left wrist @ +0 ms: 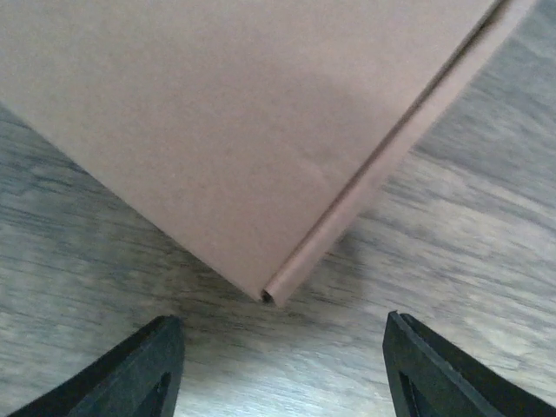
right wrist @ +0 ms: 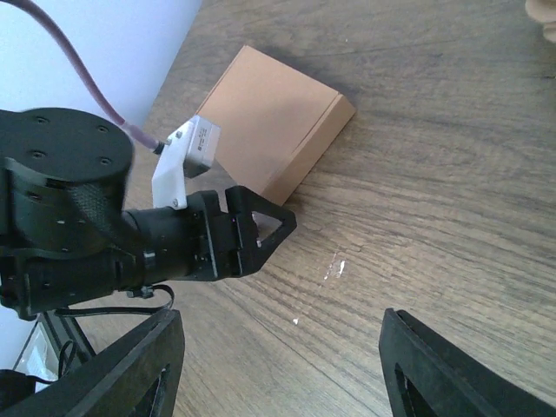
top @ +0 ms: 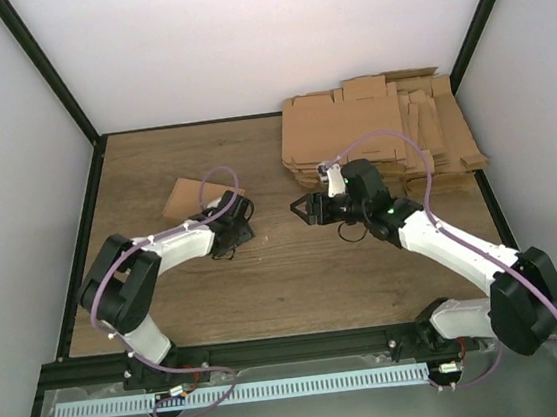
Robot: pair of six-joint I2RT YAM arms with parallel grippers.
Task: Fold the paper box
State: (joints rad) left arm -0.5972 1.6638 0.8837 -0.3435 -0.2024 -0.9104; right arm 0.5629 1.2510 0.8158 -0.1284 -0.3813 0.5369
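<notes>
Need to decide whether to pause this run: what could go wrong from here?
The left gripper, jaws open, sits just off a corner of the paper box; a forward nudge could slide the box or spring its edge flap. The right gripper, also open, points at the left one nearby; moving together, they might collide.

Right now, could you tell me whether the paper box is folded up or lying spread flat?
Folded up and shut: the paper box shows a flat lid down over side walls, with no flaps sticking out.
</notes>
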